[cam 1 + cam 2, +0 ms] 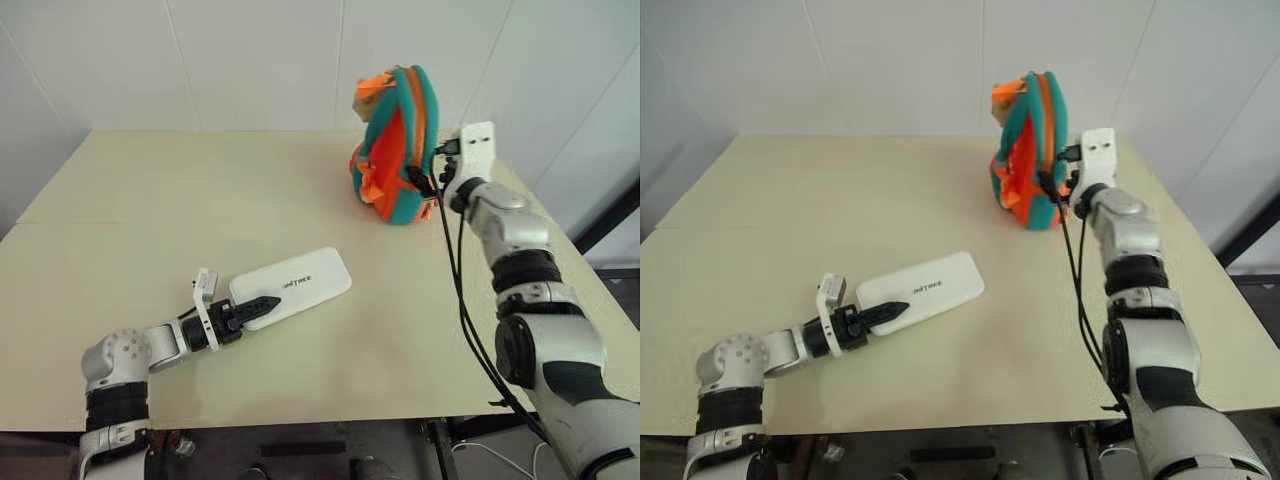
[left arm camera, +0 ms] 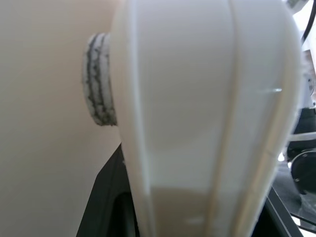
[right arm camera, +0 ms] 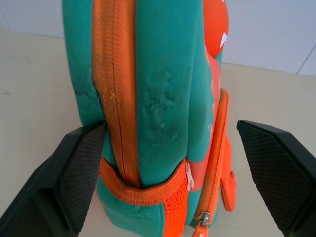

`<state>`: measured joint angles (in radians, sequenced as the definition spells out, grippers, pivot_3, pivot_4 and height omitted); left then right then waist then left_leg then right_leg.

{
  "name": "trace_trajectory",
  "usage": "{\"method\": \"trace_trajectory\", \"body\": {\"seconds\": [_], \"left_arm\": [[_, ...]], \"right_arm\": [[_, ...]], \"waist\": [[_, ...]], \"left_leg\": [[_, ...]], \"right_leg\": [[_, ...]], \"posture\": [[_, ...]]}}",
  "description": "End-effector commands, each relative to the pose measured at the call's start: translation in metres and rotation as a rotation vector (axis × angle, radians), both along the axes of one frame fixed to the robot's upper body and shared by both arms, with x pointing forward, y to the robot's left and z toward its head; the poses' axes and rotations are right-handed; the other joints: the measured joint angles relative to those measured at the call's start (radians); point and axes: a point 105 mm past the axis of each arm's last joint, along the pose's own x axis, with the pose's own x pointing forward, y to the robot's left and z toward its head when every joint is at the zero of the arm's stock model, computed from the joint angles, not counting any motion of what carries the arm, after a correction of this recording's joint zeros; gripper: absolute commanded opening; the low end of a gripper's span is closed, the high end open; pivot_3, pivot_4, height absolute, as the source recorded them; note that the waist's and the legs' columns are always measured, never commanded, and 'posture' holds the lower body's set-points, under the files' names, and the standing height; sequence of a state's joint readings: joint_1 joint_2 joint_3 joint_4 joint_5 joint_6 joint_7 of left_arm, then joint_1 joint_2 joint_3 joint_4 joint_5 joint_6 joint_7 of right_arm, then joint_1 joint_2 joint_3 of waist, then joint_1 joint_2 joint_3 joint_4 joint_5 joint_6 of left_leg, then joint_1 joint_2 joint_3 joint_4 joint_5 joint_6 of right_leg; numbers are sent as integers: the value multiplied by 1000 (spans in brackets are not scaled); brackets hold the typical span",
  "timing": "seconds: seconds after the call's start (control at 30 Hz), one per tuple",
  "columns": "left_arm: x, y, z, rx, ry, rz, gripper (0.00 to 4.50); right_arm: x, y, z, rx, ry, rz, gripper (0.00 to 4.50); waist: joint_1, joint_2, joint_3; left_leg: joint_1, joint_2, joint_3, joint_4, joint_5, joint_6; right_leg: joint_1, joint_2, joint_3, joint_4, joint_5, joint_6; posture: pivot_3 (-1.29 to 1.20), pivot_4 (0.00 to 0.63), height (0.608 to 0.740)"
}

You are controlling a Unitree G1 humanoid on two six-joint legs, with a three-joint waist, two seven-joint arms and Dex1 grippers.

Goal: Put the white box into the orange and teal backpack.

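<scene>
The white box (image 1: pixel 305 280) lies flat and slantwise on the front half of the table, with small dark lettering on top. My left gripper (image 1: pixel 256 306) is shut on its near end, one black finger lying across the top. The left wrist view shows the box (image 2: pixel 207 98) close up between the fingers. The orange and teal backpack (image 1: pixel 395 150) stands upright at the back right of the table. My right gripper (image 3: pixel 170 127) is open at the backpack's side, level with it, one finger (image 3: pixel 79 173) on each side of its teal edge and zip.
The pale table (image 1: pixel 150 200) stretches wide to the left and centre, bare between the box and the backpack. A black cable (image 1: pixel 455 290) hangs from my right wrist over the table's front edge. A white wall runs close behind the backpack.
</scene>
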<state>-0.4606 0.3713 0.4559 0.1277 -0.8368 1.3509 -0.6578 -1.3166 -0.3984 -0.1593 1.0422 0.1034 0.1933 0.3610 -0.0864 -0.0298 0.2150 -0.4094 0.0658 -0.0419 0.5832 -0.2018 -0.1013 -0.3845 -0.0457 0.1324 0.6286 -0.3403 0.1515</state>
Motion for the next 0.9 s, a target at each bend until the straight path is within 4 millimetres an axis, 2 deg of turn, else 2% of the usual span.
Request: {"method": "trace_trajectory", "body": {"seconds": [0.03,0.17,0.23,0.33,0.47,0.63,0.73,0.83,0.9], "left_arm": [[-4,11,8,-4,-42,53,1365],[-5,15,7,0,-45,88,1365],[-6,15,8,2,-52,91,1365],[-8,19,10,1,-62,114,1365],[-9,25,5,14,-46,138,1365],[-5,19,7,7,-52,121,1365],[-2,18,7,11,-54,114,1365],[1,15,8,18,-61,106,1365],[2,14,9,22,-64,103,1365]], "right_arm": [[3,7,9,-18,-36,-4,4500],[6,11,-3,-61,-19,-27,4500],[6,11,1,-51,-29,-29,4500],[3,8,24,-27,-92,-15,4500],[1,15,27,-23,-104,11,4500],[6,32,4,-28,-64,-1,4500],[8,35,-4,-42,-58,-29,4500],[9,38,-9,-50,-64,-37,3878],[9,38,-7,-59,-78,-39,3248]], "waist": [[-1,0,0],[-2,0,0],[-3,0,0],[-5,0,0],[-9,0,0],[-19,0,0],[-23,0,0],[-22,0,0],[-24,0,0]], "left_leg": [[0,0,0,0,0,0],[0,0,0,1,0,0],[0,0,0,2,0,0],[0,0,0,3,0,0],[1,0,0,3,0,0],[1,0,0,3,0,0],[1,0,0,4,0,0],[1,0,0,4,0,0],[1,0,0,4,0,0]], "right_leg": [[0,0,0,0,0,0],[0,0,0,1,0,0],[1,0,0,2,0,0],[1,0,0,3,0,0],[0,1,0,4,0,0],[0,1,0,4,0,0],[0,1,0,5,0,0],[0,1,0,5,0,0],[1,1,0,5,0,0]], "posture": [[0,150,740],[0,150,740],[0,150,740],[0,150,740],[0,150,740],[0,150,740],[0,150,740],[0,150,740],[0,150,740]]}}
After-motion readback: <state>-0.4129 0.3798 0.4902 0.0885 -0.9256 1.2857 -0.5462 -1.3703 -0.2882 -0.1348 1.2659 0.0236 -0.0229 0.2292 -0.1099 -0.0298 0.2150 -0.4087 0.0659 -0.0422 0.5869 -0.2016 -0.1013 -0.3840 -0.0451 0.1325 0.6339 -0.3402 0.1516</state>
